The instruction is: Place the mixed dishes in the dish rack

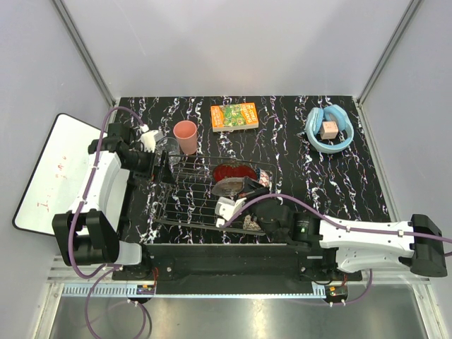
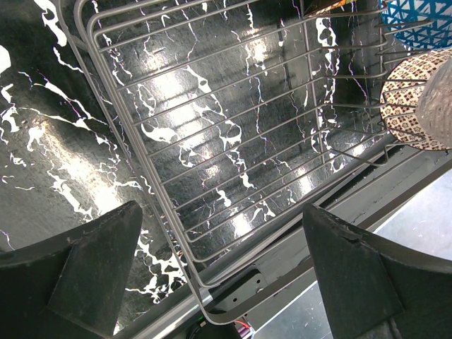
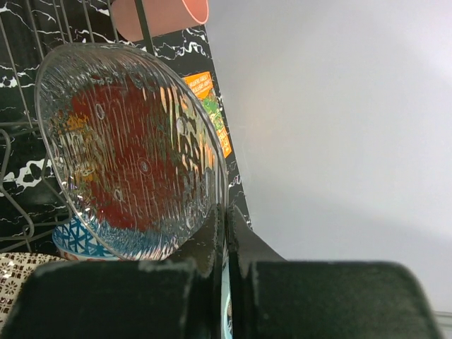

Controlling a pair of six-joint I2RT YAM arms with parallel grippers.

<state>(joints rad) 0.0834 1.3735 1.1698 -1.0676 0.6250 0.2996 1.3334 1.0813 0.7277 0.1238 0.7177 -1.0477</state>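
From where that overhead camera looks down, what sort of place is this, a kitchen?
Probably a robotics test cell, not a kitchen: bare grey walls box in a black marbled table, two robot arms are bolted at its edge, and the dish rack shares it with headphones.

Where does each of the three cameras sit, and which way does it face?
Top external: above and behind the arm bases, looking down on the dish rack; both arms show.
Left wrist: above the rack's left end, looking down; the open left gripper frames it.
Right wrist: at the rack, facing the far wall past the right gripper, shut on the clear glass bowl.
Shared: both wrist views show the blue patterned bowl and beige patterned bowl.
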